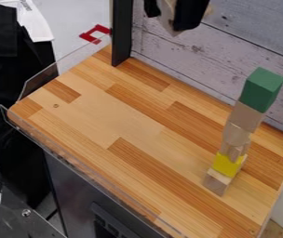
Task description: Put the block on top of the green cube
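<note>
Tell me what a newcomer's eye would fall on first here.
Probably the tall, thin tower on the table's right side, with a green cube on top and a yellow block low down. Next, perhaps, the black gripper at the top edge, holding a wooden block.

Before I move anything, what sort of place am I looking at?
Probably a robotics lab or test station: a black gripper hangs at the top edge, a tower of blocks stands on the wooden tabletop, and clear plastic edging borders the wood.
</note>
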Motion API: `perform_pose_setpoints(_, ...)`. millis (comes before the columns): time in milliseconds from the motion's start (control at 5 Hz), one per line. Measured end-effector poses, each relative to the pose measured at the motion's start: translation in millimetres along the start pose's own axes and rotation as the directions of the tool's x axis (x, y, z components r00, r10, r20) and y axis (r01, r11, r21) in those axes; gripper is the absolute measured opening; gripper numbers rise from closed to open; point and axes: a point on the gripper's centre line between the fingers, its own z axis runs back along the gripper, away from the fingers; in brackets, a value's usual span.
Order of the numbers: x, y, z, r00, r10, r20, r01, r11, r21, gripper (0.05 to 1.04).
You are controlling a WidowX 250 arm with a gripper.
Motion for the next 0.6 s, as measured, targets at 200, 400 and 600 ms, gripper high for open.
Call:
perform_pose_setpoints(200,-4,-7,3,1.000,-0.029,0.010,0.029,0.999,-0.025,0.612)
perform_pose_setpoints(400,-2,-14,0,0.999,-0.041,-0.006,0.041,0.999,-0.020,0.612)
perform_pose_setpoints(600,15,-23,-5,0.998,-0.056,-0.030,0.056,0.998,-0.018,0.612)
